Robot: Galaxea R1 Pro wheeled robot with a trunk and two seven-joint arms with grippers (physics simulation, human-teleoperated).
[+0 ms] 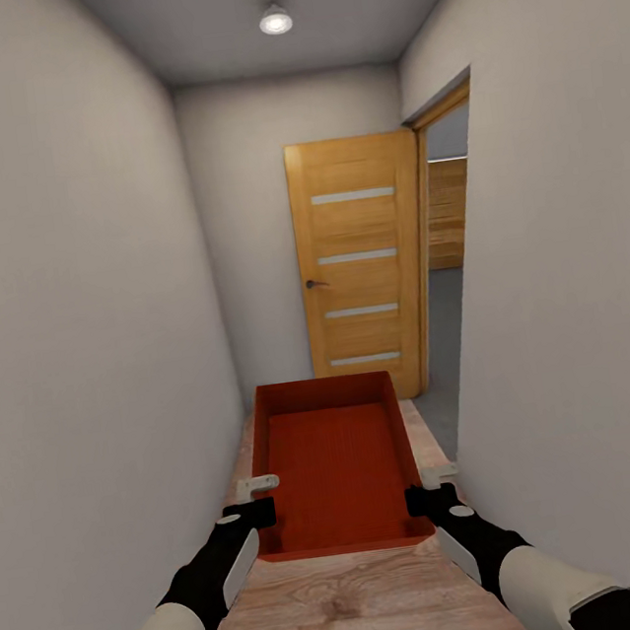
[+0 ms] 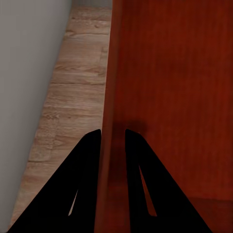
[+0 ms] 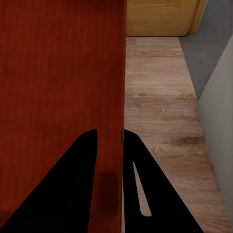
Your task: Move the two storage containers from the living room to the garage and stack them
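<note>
One orange-red storage container (image 1: 336,461) hangs in front of me above the wood-plank floor of a narrow hallway, carried between both arms. My left gripper (image 1: 263,498) is shut on its left wall, and the left wrist view has that wall (image 2: 112,97) pinched between the two dark fingers (image 2: 87,165). My right gripper (image 1: 424,485) is shut on the right wall, seen as the container wall (image 3: 119,73) between the fingers (image 3: 82,170) in the right wrist view. The bin is empty.
Pale walls (image 1: 79,336) close in on both sides. A wooden door (image 1: 361,269) stands open at the hallway's end. To its right a doorway (image 1: 448,268) leads onto a grey floor (image 1: 445,357). A ceiling lamp (image 1: 275,20) is lit.
</note>
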